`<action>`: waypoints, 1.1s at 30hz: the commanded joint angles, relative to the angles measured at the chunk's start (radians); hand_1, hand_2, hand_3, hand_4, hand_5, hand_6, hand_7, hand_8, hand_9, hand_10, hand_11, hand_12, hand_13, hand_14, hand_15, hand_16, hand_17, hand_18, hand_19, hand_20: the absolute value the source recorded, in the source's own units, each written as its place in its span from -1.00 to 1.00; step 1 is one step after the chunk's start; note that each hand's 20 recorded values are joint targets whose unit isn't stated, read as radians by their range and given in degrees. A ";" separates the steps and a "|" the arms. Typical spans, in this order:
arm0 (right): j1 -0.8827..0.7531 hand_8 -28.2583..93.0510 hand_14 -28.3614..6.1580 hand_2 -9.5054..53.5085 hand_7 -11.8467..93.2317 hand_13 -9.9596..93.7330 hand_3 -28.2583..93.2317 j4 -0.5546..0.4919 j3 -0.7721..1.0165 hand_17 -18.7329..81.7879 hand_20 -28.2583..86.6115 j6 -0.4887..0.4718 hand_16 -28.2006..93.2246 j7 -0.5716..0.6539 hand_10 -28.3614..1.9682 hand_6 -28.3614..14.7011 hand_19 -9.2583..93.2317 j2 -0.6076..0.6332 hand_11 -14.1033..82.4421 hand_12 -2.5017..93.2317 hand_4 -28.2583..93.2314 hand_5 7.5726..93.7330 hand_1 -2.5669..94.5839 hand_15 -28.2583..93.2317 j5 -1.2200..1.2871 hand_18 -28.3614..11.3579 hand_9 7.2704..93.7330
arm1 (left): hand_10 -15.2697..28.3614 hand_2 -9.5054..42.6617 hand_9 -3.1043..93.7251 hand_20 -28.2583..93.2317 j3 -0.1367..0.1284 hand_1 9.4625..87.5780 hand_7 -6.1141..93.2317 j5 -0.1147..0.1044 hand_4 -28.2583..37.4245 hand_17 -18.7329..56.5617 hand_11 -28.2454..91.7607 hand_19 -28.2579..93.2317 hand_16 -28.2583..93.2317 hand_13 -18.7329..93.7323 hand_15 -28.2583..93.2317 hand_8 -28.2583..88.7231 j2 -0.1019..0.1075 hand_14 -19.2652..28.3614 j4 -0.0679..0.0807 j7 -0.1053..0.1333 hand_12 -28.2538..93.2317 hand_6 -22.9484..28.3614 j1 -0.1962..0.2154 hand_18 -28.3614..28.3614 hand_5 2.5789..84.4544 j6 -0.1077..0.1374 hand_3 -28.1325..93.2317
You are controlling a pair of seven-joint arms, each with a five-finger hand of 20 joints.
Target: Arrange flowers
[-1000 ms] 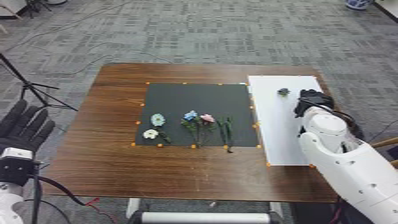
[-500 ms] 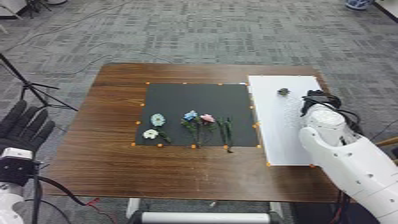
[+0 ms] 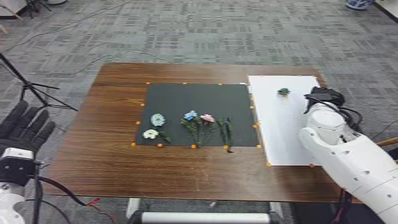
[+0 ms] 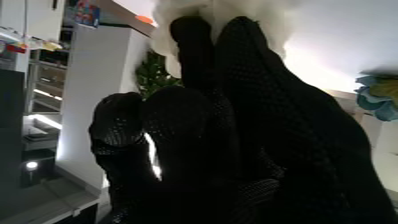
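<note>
Black fabric covers the right hand [image 3: 325, 95], which in the head view hangs over the outer edge of the white board [image 3: 286, 135], near its far end. Just to the left of this hand, and apart from it, a small teal flower [image 3: 283, 91] sits on the board. Farther left of the hand, and nearer the robot, the dark mat [image 3: 197, 95] bears a pale blue flower [image 3: 157, 119], a white flower [image 3: 150, 133], a blue flower [image 3: 190, 115], a pink flower [image 3: 207, 118] and some green stems [image 3: 226, 132]. Well apart from the right hand, beyond the left edge of the table [image 3: 178, 175], the left hand [image 3: 18, 140] is open and empty, fingers straight and spread.

In the right wrist view, the right hand is nearly closed, its thumb and fingers drawn together on a pale bloom [image 4: 262, 15]; how firmly, I cannot tell. Green leaves [image 4: 155, 75] show beside the fingertips, and a teal-and-yellow bloom [image 4: 382, 95] is apart from the hand.
</note>
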 commanded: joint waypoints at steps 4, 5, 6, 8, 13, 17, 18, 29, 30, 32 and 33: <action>-0.038 -0.38 0.27 -1.00 -0.22 0.70 0.55 -0.079 0.015 0.24 0.13 0.105 0.00 0.005 0.30 0.26 0.96 0.024 -0.42 -0.03 -1.00 0.64 0.41 0.62 -0.045 -0.80 0.85 | 0.31 0.13 -0.30 -0.35 -0.003 -0.68 -0.68 0.000 -1.00 -0.61 -0.31 -0.16 -0.59 -0.29 -0.11 -0.64 -0.007 0.36 -0.014 0.000 -0.33 0.18 0.007 0.37 -0.20 0.010 0.56; -0.040 -0.36 0.27 -1.00 -0.21 0.71 0.56 -0.100 0.016 0.25 0.13 0.111 0.00 0.002 0.32 0.27 0.97 0.027 -0.40 -0.01 -1.00 0.66 0.40 0.62 -0.046 -0.81 0.87 | 0.31 0.13 -0.30 -0.35 -0.005 -0.68 -0.68 -0.002 -1.00 -0.61 -0.31 -0.16 -0.59 -0.29 -0.11 -0.64 -0.005 0.36 -0.015 0.006 -0.33 0.18 0.012 0.37 -0.20 0.009 0.56; -0.043 -0.35 0.28 -1.00 -0.20 0.72 0.56 -0.122 0.016 0.26 0.13 0.121 0.00 -0.002 0.32 0.28 0.97 0.030 -0.39 0.01 -1.00 0.67 0.38 0.61 -0.047 -0.81 0.88 | 0.31 0.13 -0.30 -0.35 -0.006 -0.68 -0.68 -0.004 -1.00 -0.61 -0.31 -0.16 -0.59 -0.29 -0.11 -0.64 -0.005 0.36 -0.015 0.006 -0.33 0.18 0.014 0.37 -0.20 0.010 0.56; -0.046 -0.32 0.29 -1.00 -0.20 0.74 0.59 -0.175 0.022 0.27 0.13 0.120 0.00 -0.008 0.32 0.30 0.98 0.032 -0.38 0.03 -1.00 0.67 0.36 0.60 -0.035 -0.82 0.89 | 0.31 0.13 -0.30 -0.35 -0.009 -0.68 -0.68 -0.006 -1.00 -0.61 -0.31 -0.16 -0.59 -0.29 -0.11 -0.64 -0.003 0.36 -0.014 0.006 -0.33 0.18 0.015 0.37 -0.20 0.008 0.56; -0.056 -0.21 0.31 -1.00 -0.19 0.76 0.63 -0.319 0.043 0.29 0.12 0.140 0.01 -0.054 0.31 0.31 1.00 0.029 -0.38 0.04 -0.95 0.66 0.29 0.59 0.056 -0.84 0.91 | 0.31 0.13 -0.30 -0.35 -0.008 -0.68 -0.68 -0.006 -1.00 -0.62 -0.31 -0.16 -0.59 -0.29 -0.11 -0.64 0.001 0.36 -0.014 0.004 -0.33 0.18 0.013 0.37 -0.20 0.009 0.56; -0.046 -0.20 0.32 -1.00 -0.20 0.76 0.62 -0.386 0.037 0.29 0.12 0.164 0.02 -0.114 0.29 0.30 1.00 0.006 -0.37 0.06 -0.93 0.67 0.29 0.59 0.119 -0.85 0.90 | 0.31 0.13 -0.31 -0.35 -0.007 -0.69 -0.68 -0.004 -1.00 -0.62 -0.31 -0.16 -0.59 -0.29 -0.11 -0.64 0.003 0.36 -0.013 0.000 -0.33 0.18 0.013 0.37 -0.20 0.008 0.56; -0.043 -0.20 0.31 -1.00 -0.19 0.75 0.62 -0.395 0.032 0.29 0.12 0.168 0.02 -0.125 0.29 0.30 1.00 -0.006 -0.37 0.06 -0.93 0.66 0.29 0.59 0.128 -0.85 0.90 | 0.31 0.13 -0.31 -0.35 -0.008 -0.68 -0.68 -0.001 -1.00 -0.62 -0.31 -0.16 -0.59 -0.29 -0.11 -0.64 0.002 0.36 -0.013 -0.004 -0.33 0.18 0.012 0.37 -0.20 0.009 0.56; 0.019 -0.22 0.28 -1.00 -0.16 0.73 0.61 -0.373 -0.087 0.26 0.12 0.035 0.03 -0.231 0.29 0.28 1.00 -0.143 -0.33 0.07 -0.96 0.63 0.30 0.60 0.175 -0.82 0.86 | 0.31 0.13 -0.31 -0.35 -0.005 -0.69 -0.68 0.015 -1.00 -0.62 -0.31 -0.16 -0.59 -0.29 -0.11 -0.64 -0.003 0.36 -0.010 -0.023 -0.33 0.18 0.001 0.37 -0.20 -0.001 0.56; 0.019 -0.22 0.27 -1.00 -0.16 0.73 0.61 -0.368 -0.093 0.26 0.12 0.028 0.03 -0.230 0.29 0.28 1.00 -0.152 -0.33 0.07 -0.96 0.63 0.30 0.60 0.186 -0.82 0.86 | 0.31 0.13 -0.31 -0.35 -0.002 -0.69 -0.68 0.014 -1.00 -0.62 -0.31 -0.16 -0.59 -0.29 -0.11 -0.64 -0.003 0.36 -0.010 -0.022 -0.33 0.18 -0.001 0.37 -0.20 0.000 0.56; 0.017 -0.23 0.28 -1.00 -0.16 0.73 0.61 -0.354 -0.115 0.26 0.12 0.034 0.03 -0.237 0.29 0.28 1.00 -0.165 -0.32 0.07 -0.96 0.63 0.31 0.60 0.189 -0.82 0.86 | 0.31 0.13 -0.31 -0.35 0.000 -0.69 -0.68 0.018 -1.00 -0.62 -0.31 -0.17 -0.59 -0.29 -0.11 -0.64 -0.006 0.36 -0.010 -0.029 -0.33 0.18 -0.002 0.37 -0.20 0.002 0.57; 0.017 -0.23 0.27 -1.00 -0.16 0.73 0.61 -0.346 -0.128 0.26 0.12 0.040 0.03 -0.251 0.29 0.27 1.00 -0.170 -0.32 0.07 -0.96 0.63 0.30 0.60 0.176 -0.82 0.85 | 0.31 0.13 -0.31 -0.35 0.000 -0.69 -0.68 0.017 -1.00 -0.62 -0.31 -0.17 -0.59 -0.29 -0.11 -0.64 -0.008 0.36 -0.011 -0.030 -0.33 0.18 0.000 0.37 -0.20 0.003 0.56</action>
